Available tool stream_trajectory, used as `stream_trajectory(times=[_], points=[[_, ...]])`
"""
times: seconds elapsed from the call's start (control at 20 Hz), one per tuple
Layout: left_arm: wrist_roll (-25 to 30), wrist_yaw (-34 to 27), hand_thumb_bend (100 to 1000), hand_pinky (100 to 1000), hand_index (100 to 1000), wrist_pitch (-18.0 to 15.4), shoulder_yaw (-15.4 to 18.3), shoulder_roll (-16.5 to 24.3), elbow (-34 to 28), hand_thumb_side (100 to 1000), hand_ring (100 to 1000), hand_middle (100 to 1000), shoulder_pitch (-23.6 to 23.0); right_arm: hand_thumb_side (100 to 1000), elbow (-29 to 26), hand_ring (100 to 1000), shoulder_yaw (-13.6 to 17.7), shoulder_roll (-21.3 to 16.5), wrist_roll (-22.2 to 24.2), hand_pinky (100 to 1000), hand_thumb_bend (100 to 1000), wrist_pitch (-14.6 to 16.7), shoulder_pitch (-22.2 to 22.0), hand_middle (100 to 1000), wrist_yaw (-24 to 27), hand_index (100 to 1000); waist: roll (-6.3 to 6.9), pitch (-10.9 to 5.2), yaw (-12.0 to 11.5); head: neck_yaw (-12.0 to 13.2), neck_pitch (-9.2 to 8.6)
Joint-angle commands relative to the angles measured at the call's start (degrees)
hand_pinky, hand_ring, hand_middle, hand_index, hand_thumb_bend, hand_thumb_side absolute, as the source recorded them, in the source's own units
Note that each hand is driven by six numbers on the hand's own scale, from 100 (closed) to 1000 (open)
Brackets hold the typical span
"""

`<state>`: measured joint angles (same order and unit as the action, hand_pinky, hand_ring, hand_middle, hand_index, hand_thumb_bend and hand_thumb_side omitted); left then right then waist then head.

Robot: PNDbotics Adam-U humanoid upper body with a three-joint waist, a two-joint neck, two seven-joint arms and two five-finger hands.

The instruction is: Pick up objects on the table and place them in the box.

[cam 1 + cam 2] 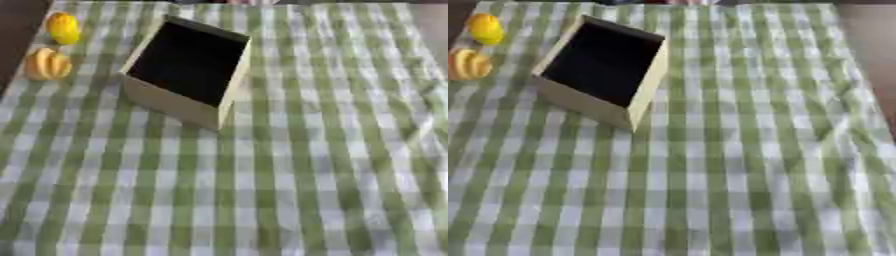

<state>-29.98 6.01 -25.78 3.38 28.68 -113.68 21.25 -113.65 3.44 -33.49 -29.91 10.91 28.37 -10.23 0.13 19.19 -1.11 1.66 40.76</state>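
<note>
While no robot hand is in view, the box [186,70] sits empty; yellow fruit [63,28] and a croissant [46,64] wait left of it on the surface [289,190]. Next: reach left, grasp one.

Home dining setting: green-white checked tablecloth [289,190] covering table.
</note>
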Motion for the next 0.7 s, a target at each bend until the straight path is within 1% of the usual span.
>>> stream_trajectory(times=[0.05, 0.35, 0.5, 0.6, 0.7], points=[[0.17, -0.36, 401, 694, 917, 0.0, 0.12, 0.96, -0.91, 604, 765, 781, 0.63, 909, -0.95, 820, 0.31, -1.3, 0.08, 870, 131, 0.05, 0.59, 793, 0.22, 801, 0.1, -1.3, 0.06, 0.21, -0.16], [0.19, -0.35, 399, 694, 917, 0.06, 0.13, 0.95, -0.91, 606, 765, 781, 0.58, 908, -0.95, 821, 0.35, -1.31, 0.07, 870, 132, 0.03, 0.57, 793, 0.23, 801, 0.13, -1.2, 0.04, 0.5, -0.18], [0.19, -0.34, 393, 693, 918, 0.63, 0.25, 1.55, -0.91, 612, 763, 780, 0.35, 909, -0.95, 821, 0.38, -1.43, 0.05, 870, 132, -0.01, 0.5, 793, 0.21, 801, 0.21, -1.19, -0.05, 0.58, 0.13], [0.27, -0.79, 383, 689, 919, 2.36, 0.29, 3.15, -0.91, 623, 759, 779, -0.01, 909, -0.95, 821, 0.34, -1.58, 0.08, 870, 132, -0.06, 0.48, 793, 0.19, 801, 0.38, -1.21, -0.13, 0.64, 0.37], [0.82, -0.67, 382, 689, 923, 4.86, 0.62, 5.85, -0.91, 628, 756, 779, -0.21, 909, -0.95, 821, 0.3, -1.72, 0.13, 870, 132, -0.1, 0.43, 793, 0.16, 800, 0.55, -1.23, -0.15, 0.52, 0.43]])
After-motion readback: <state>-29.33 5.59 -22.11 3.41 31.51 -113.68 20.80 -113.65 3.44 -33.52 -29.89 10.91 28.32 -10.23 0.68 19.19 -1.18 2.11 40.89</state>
